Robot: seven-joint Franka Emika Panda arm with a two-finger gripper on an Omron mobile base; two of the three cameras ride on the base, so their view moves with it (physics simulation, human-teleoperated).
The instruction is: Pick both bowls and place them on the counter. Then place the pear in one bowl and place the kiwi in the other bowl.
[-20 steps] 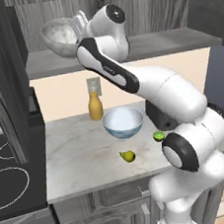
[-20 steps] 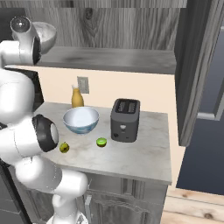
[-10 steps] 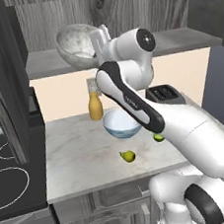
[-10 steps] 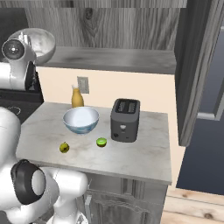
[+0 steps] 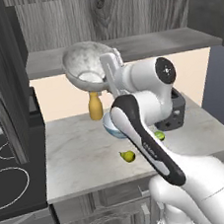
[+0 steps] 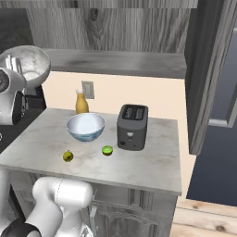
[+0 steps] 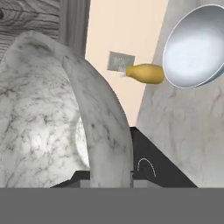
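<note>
The marbled bowl [image 5: 86,67] hangs tilted in the air above the counter [image 5: 80,157], its rim pinched in the gripper [image 5: 108,77]. The blue-patterned bowl [image 6: 85,127] stands on the counter, with the pear [image 6: 68,156] and kiwi [image 6: 107,150] just in front, beside the toaster [image 6: 132,126] and an orange bottle [image 6: 82,102]. No readable writing.

arm raised high, hand [image 5: 110,70] clamped on rim
</note>
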